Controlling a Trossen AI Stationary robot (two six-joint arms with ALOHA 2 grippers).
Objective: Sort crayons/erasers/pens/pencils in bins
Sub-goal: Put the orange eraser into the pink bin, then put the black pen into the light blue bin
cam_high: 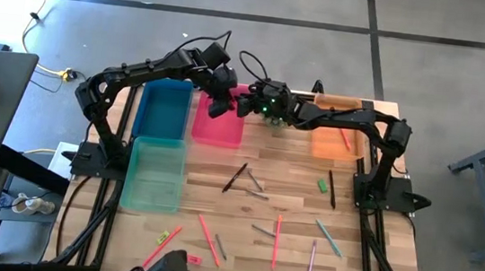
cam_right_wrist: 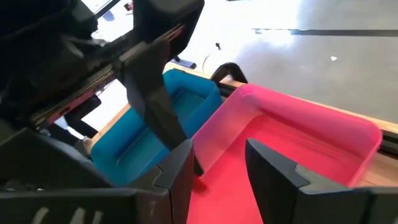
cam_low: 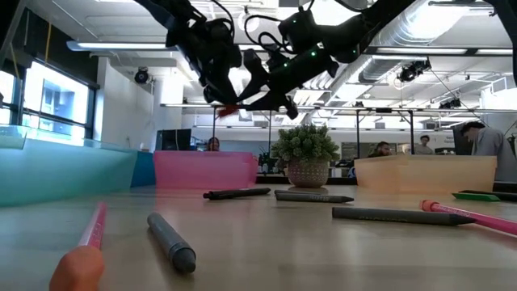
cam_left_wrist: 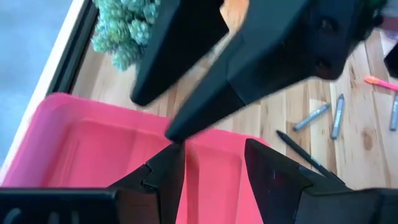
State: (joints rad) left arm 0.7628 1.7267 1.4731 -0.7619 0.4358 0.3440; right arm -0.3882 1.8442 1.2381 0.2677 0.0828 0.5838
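Note:
Both grippers hover over the pink bin (cam_high: 217, 126), tip to tip. My left gripper (cam_high: 221, 106) (cam_left_wrist: 214, 165) is part closed on a small red thing. My right gripper (cam_high: 244, 107) (cam_right_wrist: 217, 163) faces it, part open. Whether their fingertips touch cannot be told. In the low view the red thing (cam_low: 229, 109) shows at the left fingertips, and I cannot tell what it is. Pencils (cam_high: 277, 240), erasers (cam_high: 321, 185), dark pens (cam_high: 234, 178) and grey crayons (cam_high: 262, 231) lie loose on the table. The blue (cam_high: 162, 107), teal (cam_high: 155, 176) and orange (cam_high: 332, 138) bins stand at the far left and far right.
A small potted green plant (cam_low: 305, 149) stands at the far edge between the pink and orange bins, right below my right arm. The loose items are scattered over the table's near half, and people show in the room behind.

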